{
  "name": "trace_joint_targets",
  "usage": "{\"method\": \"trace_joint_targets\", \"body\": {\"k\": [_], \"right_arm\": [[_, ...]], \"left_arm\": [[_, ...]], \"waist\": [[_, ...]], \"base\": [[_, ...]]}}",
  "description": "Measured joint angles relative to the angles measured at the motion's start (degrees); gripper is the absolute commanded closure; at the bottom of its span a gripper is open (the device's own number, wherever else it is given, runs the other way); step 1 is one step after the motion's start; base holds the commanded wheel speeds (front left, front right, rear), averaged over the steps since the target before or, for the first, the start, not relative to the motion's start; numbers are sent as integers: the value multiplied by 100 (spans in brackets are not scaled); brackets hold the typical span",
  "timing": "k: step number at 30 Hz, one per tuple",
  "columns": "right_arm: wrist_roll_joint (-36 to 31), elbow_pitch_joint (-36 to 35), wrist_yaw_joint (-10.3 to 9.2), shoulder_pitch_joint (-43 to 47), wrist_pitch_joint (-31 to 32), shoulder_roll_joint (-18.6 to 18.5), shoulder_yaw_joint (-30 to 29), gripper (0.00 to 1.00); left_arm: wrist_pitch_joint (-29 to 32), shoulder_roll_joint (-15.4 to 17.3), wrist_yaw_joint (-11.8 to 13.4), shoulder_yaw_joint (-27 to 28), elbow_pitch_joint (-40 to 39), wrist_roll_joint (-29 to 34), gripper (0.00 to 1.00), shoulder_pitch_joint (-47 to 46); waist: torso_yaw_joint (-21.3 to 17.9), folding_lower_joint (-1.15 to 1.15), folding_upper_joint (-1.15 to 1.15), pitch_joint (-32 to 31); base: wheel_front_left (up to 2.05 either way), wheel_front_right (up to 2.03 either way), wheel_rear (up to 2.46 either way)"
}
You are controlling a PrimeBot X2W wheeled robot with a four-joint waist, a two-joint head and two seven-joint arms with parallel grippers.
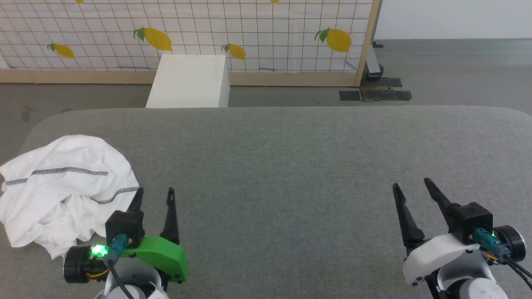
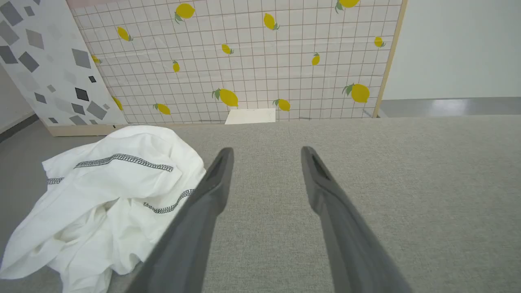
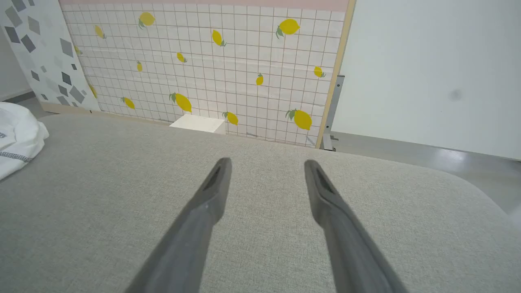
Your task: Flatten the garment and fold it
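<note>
Garment point(image 1: 62, 187) is lying crumpled just beside my left gripper point(image 1: 155, 191); right gripper point(image 1: 411, 183) is hovering well apart. Both are gaping, empty. White box point(image 1: 189, 81): contents hidden.

A grey fabric-covered surface point(image 1: 291, 158) with rounded far corners is seen across most of the frame. Near its left edge, at the lower left, the garment point(image 1: 58, 195) is heaped in a crumpled white pile, with dark zigzag stitching lines exposed on top.

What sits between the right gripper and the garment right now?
In the head view, a bare stretch of grey table, then the left gripper, open, right beside the garment.
</note>
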Motion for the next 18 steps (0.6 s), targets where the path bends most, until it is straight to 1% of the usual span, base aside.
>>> {"method": "trace_joint_targets", "body": {"k": [14, 18], "right_arm": [[159, 97, 0, 9, -133, 0, -35, 0], [214, 132, 0, 21, -171, -1, -46, 0]], "left_arm": [[-137, 0, 4, -44, 69, -91, 0, 0], [-186, 0, 47, -49, 88, -118, 0, 0]], "waist": [[49, 0, 0, -2], [104, 0, 0, -5]], "base": [[0, 0, 0], [0, 0, 0]]}}
